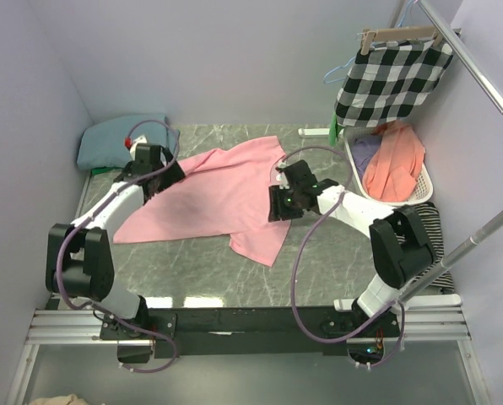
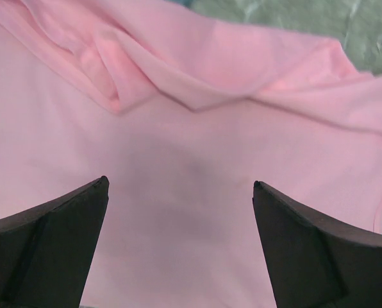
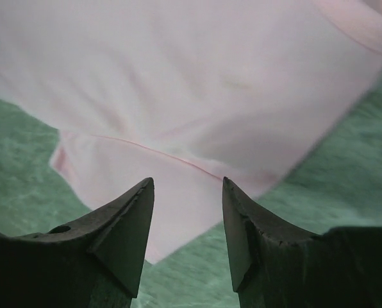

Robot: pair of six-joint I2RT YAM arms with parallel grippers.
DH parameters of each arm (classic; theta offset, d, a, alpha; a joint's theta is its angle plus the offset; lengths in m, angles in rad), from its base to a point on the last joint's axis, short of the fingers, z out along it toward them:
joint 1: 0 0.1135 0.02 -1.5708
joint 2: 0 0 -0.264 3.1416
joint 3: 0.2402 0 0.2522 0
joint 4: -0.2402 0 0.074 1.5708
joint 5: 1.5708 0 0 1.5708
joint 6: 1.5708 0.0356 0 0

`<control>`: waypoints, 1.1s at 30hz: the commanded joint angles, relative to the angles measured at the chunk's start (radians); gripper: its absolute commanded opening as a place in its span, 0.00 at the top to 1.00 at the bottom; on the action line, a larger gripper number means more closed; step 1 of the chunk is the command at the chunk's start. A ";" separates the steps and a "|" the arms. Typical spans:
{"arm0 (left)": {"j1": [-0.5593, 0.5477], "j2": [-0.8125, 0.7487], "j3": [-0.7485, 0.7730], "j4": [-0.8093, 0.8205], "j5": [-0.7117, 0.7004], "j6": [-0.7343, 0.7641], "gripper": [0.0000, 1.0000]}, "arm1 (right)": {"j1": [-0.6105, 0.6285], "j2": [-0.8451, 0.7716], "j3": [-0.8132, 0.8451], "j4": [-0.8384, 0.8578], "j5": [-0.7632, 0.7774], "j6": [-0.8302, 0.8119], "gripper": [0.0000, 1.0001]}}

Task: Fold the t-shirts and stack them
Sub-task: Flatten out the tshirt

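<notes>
The light pink t-shirt (image 1: 222, 196) lies spread and creased on the green marble table, a sleeve pointing to the front. The dusty teal t-shirt (image 1: 121, 139) lies folded in the far left corner. My left gripper (image 1: 165, 173) is open over the pink shirt's left edge; its wrist view shows the pink cloth (image 2: 191, 128) with folds beyond the open gripper (image 2: 180, 183). My right gripper (image 1: 278, 205) is open at the shirt's right edge; in its wrist view the gripper (image 3: 188, 183) hangs above a pink sleeve (image 3: 178, 192) and nothing is between its fingers.
A white laundry basket (image 1: 420, 181) at the right holds an orange garment (image 1: 395, 164) and a purple one. A black-and-white checked cloth (image 1: 391, 80) hangs from a hanger on a rail at the back right. A striped garment (image 1: 433, 224) lies beside the right arm.
</notes>
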 commanded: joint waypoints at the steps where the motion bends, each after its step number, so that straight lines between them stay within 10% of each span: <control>1: 0.003 -0.015 -0.129 0.076 0.097 -0.033 0.01 | 0.033 0.068 0.101 0.081 -0.088 -0.010 0.46; 15: -0.053 0.097 -0.253 0.087 0.100 -0.110 0.01 | 0.035 0.246 0.123 0.022 -0.042 0.014 0.49; 33: -0.600 -0.278 -0.613 -0.229 0.200 -0.519 0.01 | 0.306 -0.291 -0.498 -0.168 0.133 0.447 0.52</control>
